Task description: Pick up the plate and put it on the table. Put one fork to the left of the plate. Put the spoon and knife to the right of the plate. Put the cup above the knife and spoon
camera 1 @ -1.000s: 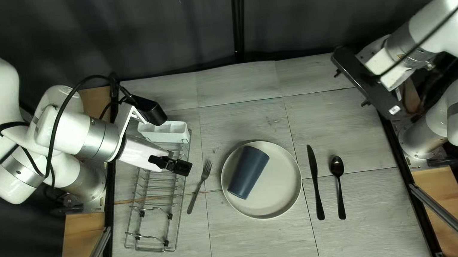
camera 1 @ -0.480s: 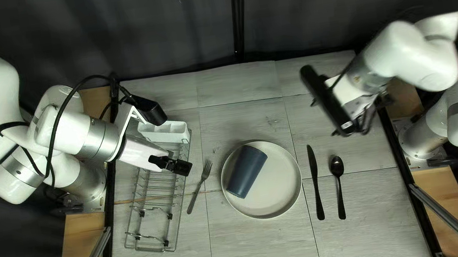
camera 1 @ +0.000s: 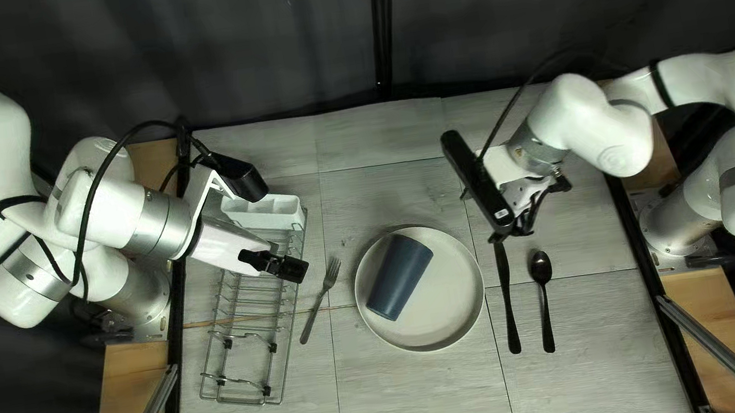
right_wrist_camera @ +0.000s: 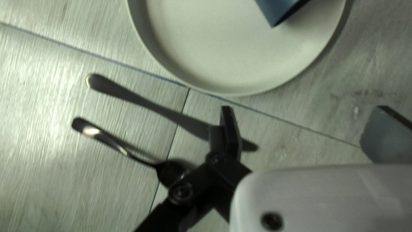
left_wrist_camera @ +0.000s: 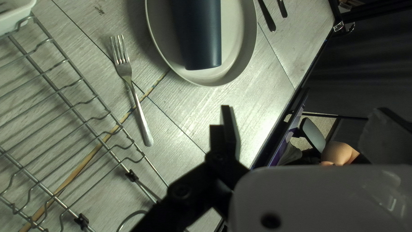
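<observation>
Plate [camera 1: 452,286] down, fork [camera 1: 321,299] to its left, knife [camera 1: 507,297] and spoon [camera 1: 540,268] to its right, only the cup [camera 1: 398,276], lying on the plate, left to go, and my right hand [right_wrist_camera: 304,124] and left hand [left_wrist_camera: 304,124], blur permitting, look wide and empty!

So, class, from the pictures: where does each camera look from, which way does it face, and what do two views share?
Top left view: above the table's near edge, slanting down toward the dark curtain; left arm and right arm show.
Left wrist view: on the left arm, along its open left gripper, over fork, wire rack and plate.
Right wrist view: on the right arm, along its open right gripper, over knife and spoon.
Shared: both wrist views show part of the plate and cup.
</observation>
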You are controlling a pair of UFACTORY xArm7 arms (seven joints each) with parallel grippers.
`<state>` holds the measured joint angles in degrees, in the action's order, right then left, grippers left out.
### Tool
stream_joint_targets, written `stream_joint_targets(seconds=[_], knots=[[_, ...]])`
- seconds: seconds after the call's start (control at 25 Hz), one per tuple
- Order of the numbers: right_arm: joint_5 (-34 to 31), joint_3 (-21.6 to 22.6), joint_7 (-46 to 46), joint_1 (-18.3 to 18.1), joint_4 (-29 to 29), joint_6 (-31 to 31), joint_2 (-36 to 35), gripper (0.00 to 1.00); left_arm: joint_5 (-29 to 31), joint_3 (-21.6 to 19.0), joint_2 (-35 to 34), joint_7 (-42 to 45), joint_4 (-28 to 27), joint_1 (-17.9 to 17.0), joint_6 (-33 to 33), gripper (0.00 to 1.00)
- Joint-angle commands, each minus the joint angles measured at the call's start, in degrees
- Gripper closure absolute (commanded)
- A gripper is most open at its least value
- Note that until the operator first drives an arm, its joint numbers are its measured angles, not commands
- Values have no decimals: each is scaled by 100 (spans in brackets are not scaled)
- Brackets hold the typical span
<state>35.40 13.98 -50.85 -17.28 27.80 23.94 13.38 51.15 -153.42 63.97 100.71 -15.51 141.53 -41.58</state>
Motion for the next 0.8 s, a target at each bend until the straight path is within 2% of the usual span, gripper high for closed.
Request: stream_joint_targets(seconds=[0.04, 0.4, 0.8], knots=[[564, 54, -360, 217, 174, -551, -618, 0, 0, 0, 0, 0, 0, 0, 0, 0], [1605, 313, -1178, 456, 575, -1129, -1561, 0, 0, 0, 0, 0, 0, 0, 0, 0], [2685, 693, -2164, 429, 925, -1457, -2285, 0, 0, 0, 0, 0, 0, 0, 0, 0]])
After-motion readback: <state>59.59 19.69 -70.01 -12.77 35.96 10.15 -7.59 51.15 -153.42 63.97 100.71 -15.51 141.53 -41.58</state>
